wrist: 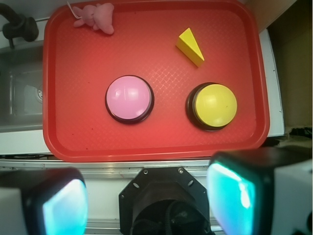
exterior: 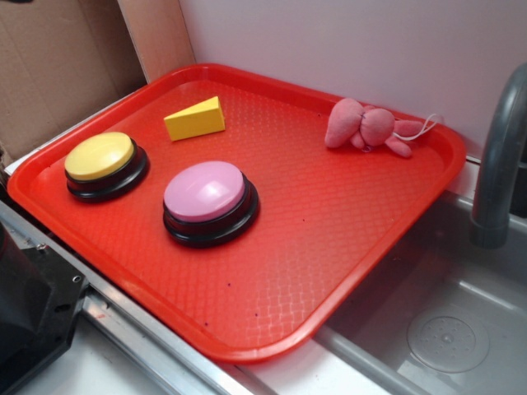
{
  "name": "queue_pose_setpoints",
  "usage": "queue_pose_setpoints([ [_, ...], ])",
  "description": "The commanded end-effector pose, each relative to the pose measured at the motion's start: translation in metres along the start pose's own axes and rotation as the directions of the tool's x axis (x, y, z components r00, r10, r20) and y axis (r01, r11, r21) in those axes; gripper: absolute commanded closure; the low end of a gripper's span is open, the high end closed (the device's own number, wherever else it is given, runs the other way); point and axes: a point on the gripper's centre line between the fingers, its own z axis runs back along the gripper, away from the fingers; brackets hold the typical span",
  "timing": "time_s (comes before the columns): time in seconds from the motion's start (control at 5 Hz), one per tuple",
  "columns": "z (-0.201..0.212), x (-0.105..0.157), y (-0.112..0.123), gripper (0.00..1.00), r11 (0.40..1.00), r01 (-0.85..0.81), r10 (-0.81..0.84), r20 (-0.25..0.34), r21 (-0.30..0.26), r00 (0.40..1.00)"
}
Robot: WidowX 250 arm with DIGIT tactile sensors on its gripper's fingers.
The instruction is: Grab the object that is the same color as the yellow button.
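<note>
A red tray [exterior: 346, 271] sits beside a sink. The wedge [wrist: 190, 46] lies near its back edge. The tool [wrist: 146, 196] waits apart, empty, above the front edge.

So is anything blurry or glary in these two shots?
Wrist view: the gripper fingers are out of focus with a cyan glow, while the tray stays sharp. Exterior view: soft, even light, with a faint sheen on the pink button.

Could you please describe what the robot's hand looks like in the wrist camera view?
The hand shows two blocky fingers at the bottom corners, with dark rims, pale grey outer sides and glossy cyan-tinted inner faces. Between them, lower down, sits a black octagonal mount with small screws.
</note>
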Motion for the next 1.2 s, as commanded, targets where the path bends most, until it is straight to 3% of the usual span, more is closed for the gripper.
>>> queue_pose_setpoints([
  [0.0,0.000,0.000,0.000,0.00,1.000,0.000,0.000,0.000,0.000,1.000],
  [0.8,-0.064,0.079,0.069,0.00,0.986,-0.134,0.127,0.071,0.095,0.989],
  [1.0,-0.095,0.105,0.091,0.00,0.979,-0.174,0.170,0.047,0.106,0.984],
])
